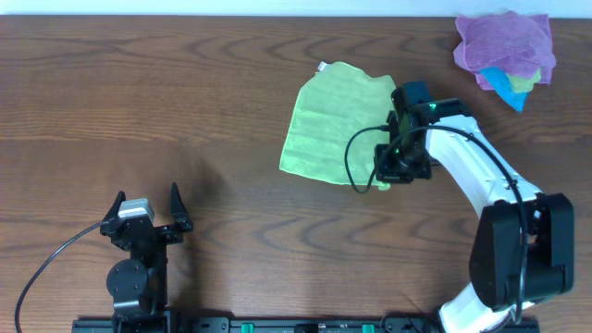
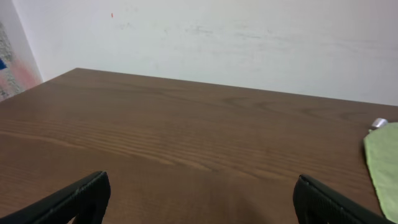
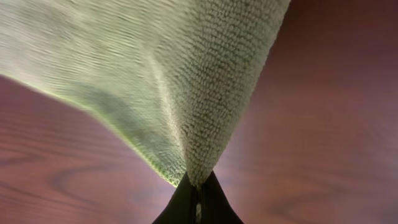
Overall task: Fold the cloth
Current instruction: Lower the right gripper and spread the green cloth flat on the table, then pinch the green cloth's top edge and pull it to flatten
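The lime-green cloth point(image 1: 328, 125) lies on the wooden table point(image 1: 185, 111) right of centre, with its small white tag point(image 1: 322, 67) at the far left corner. My right gripper point(image 1: 387, 172) is shut on the cloth's near right corner and lifts it off the table. In the right wrist view the cloth point(image 3: 186, 81) fans out from the closed fingertips point(image 3: 198, 186). My left gripper point(image 1: 148, 211) is open and empty near the front left. In the left wrist view its fingers point(image 2: 199, 199) are spread, and the cloth's edge point(image 2: 385, 162) shows at the far right.
A bundle of purple cloth point(image 1: 504, 42) with a blue cloth point(image 1: 504, 83) and a bit of yellow sits at the far right corner. The right arm's white link point(image 1: 462, 166) reaches over the table's right side.
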### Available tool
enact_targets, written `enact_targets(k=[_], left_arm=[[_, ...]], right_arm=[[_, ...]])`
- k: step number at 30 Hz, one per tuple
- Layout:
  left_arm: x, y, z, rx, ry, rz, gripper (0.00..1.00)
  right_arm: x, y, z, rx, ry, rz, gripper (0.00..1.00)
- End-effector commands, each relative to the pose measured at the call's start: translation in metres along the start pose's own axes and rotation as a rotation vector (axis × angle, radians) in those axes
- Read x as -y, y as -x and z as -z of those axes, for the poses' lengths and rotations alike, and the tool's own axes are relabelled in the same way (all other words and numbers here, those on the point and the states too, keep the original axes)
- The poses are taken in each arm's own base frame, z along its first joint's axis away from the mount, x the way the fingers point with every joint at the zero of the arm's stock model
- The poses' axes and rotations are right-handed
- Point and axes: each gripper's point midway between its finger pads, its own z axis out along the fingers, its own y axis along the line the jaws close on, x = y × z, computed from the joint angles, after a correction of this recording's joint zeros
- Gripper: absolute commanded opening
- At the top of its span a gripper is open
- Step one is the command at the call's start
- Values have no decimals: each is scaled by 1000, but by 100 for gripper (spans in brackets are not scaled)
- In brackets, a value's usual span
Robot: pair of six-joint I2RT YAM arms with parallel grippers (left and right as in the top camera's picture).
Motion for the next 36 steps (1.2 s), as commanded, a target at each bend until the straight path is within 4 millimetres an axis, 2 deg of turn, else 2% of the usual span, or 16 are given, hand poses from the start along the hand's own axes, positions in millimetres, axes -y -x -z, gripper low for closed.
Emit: enact_targets(k=[1, 2, 3, 4, 5, 7, 8, 12, 14, 16, 20, 24, 26, 29, 31, 36], left_arm=[[-4, -18, 0, -61, 22, -18, 95], [-4, -18, 0, -61, 22, -18, 95], [-4, -19, 0, -62, 22, -18, 95], [-4, -18, 0, -61, 22, -18, 96], [-4, -19, 0, -62, 22, -18, 95], [-4, -19, 0, -62, 22, -18, 95], [-4, -19, 0, -62, 22, -18, 95], [-4, -19, 0, -62, 22, -18, 95], [-4, -18, 0, -61, 22, -18, 95], [-4, -19, 0, -62, 22, -18, 95], [-4, -18, 0, -61, 22, -18, 96], [-4, -19, 0, -62, 22, -18, 95], [-4, -18, 0, -61, 22, -18, 95], [-4, -18, 0, -61, 22, -18, 96], [-4, -18, 0, -61, 22, -18, 95], [-4, -19, 0, -62, 22, -18, 95]], right_arm=[[27, -6, 6, -10, -142, -21, 2], [34, -9, 8, -20, -185, -40, 23], [41, -12, 9, -28, -224, -54, 35], [49, -16, 11, -37, -269, -66, 39], [54, -18, 13, -41, -299, -68, 48], [60, -19, 15, -43, -336, -64, 96], [60, -18, 15, -39, -336, -64, 99], [56, -1, 13, 28, -318, -66, 99], [51, 13, 12, 83, -290, -62, 93], [39, 27, 11, 132, -224, -32, 85], [7, 59, 12, 252, -54, 31, 84], [-27, 88, 23, 372, 116, 97, 70], [-40, 100, 27, 417, 179, 118, 67], [-57, 115, 29, 466, 270, 137, 41], [-63, 124, 27, 491, 308, 136, 29], [-81, 150, 24, 521, 398, 132, 23]])
